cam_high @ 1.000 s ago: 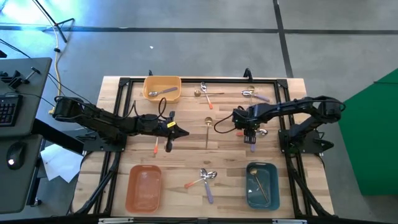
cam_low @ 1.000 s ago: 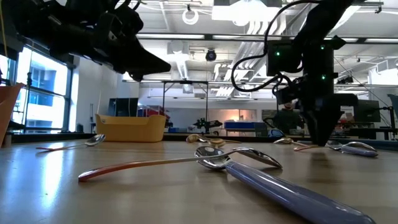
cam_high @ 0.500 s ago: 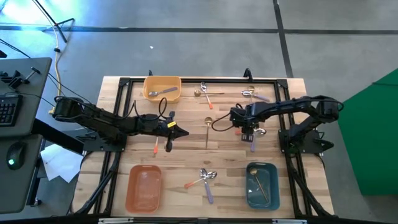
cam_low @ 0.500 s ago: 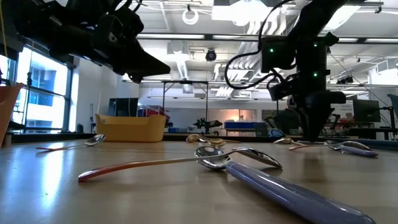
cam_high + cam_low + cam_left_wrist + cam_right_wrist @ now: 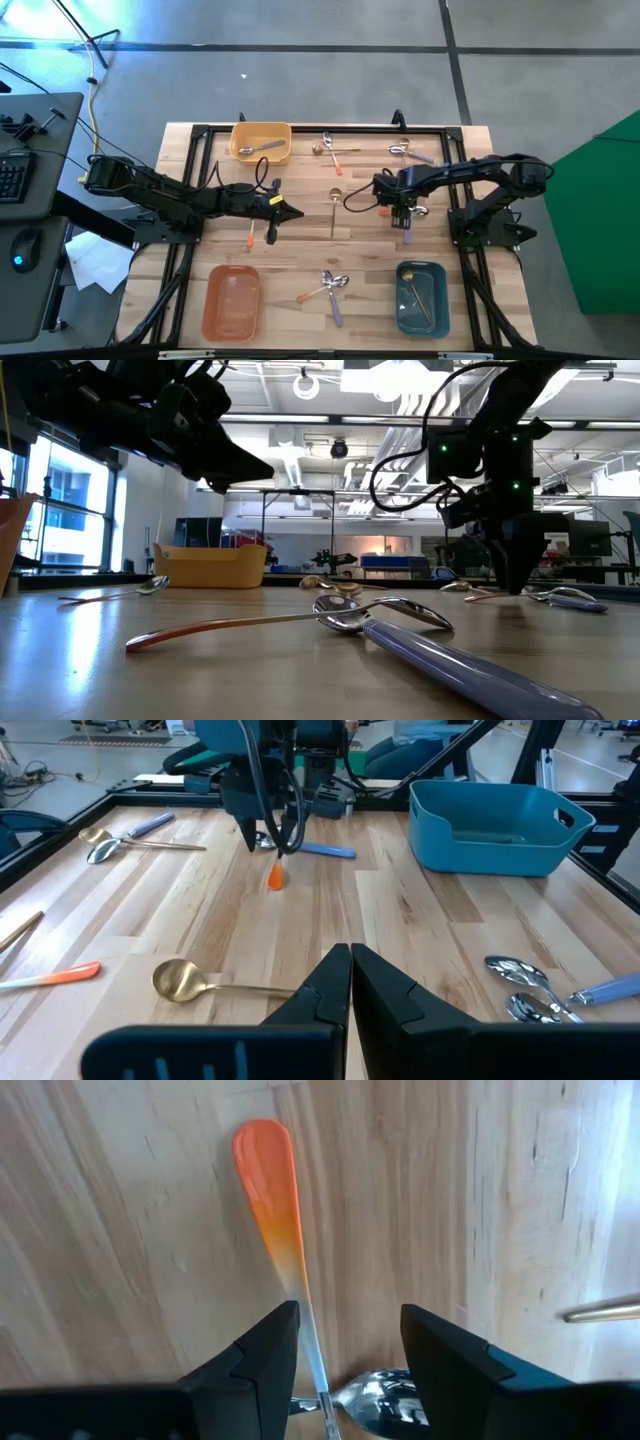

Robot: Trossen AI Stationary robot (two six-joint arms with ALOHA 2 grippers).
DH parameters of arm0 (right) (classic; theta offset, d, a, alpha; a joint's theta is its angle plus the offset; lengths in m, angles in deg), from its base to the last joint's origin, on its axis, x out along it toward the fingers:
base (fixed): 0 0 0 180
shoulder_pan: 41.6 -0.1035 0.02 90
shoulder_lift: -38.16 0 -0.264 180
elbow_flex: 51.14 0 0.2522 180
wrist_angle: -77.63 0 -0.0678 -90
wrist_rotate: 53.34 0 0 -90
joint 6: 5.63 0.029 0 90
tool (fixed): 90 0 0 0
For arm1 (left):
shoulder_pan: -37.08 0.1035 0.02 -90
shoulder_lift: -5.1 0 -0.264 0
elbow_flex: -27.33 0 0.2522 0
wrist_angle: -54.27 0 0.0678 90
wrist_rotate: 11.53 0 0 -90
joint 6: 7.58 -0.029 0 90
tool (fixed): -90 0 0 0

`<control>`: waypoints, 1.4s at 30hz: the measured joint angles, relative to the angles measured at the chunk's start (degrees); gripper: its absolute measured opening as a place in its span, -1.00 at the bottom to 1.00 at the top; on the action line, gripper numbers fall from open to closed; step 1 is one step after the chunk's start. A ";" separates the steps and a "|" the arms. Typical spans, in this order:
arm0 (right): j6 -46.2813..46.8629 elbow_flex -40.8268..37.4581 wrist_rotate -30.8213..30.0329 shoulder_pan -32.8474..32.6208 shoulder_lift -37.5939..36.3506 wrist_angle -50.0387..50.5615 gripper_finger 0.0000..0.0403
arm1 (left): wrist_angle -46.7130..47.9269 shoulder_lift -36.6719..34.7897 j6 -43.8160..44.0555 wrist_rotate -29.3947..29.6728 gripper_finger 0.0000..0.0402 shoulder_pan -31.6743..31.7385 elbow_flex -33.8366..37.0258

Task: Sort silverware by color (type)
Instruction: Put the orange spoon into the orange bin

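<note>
The high view lays out the whole wooden surface (image 5: 300, 215): a yellow bin (image 5: 261, 141) with one spoon in it at the far edge, an orange bin (image 5: 231, 303) and a blue bin (image 5: 421, 297) at the near edge, the blue one holding a gold spoon (image 5: 414, 296). The low view hides the bins' contents and looks instead into a large hall with ceiling pipes and lamps, with a lavender-handled spoon (image 5: 440, 657) lying closest to the camera.

The left gripper (image 5: 292, 212) hangs over the middle of the surface, jaws pressed together, as its wrist view shows; just beyond them lies a gold spoon (image 5: 205, 984).

The right gripper (image 5: 402, 212) points down at the right half of the surface. Only its wrist view gives the detail beneath it: the jaws stand apart, one on each side of the orange-handled spoon (image 5: 277, 1230), whose thin neck runs between them while the orange end lies ahead of the tips and another spoon's silver bowl sits by the jaws. Whether the fingertips (image 5: 262, 1352) touch the wood I cannot tell.
</note>
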 joint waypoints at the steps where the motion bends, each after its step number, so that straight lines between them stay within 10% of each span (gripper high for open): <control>1: 0.02 0.00 0.02 0.07 0.01 -0.08 -0.18 | -0.03 0.00 0.00 0.00 -0.98 0.00 0.00; 19: -2.81 0.21 2.14 1.07 0.15 -2.24 -0.97 | -0.34 0.00 1.51 1.06 -0.91 0.00 0.00; 42: -3.91 6.82 3.12 -3.96 -11.93 -8.53 -1.00 | -1.82 -0.02 1.62 4.70 -0.34 0.03 0.00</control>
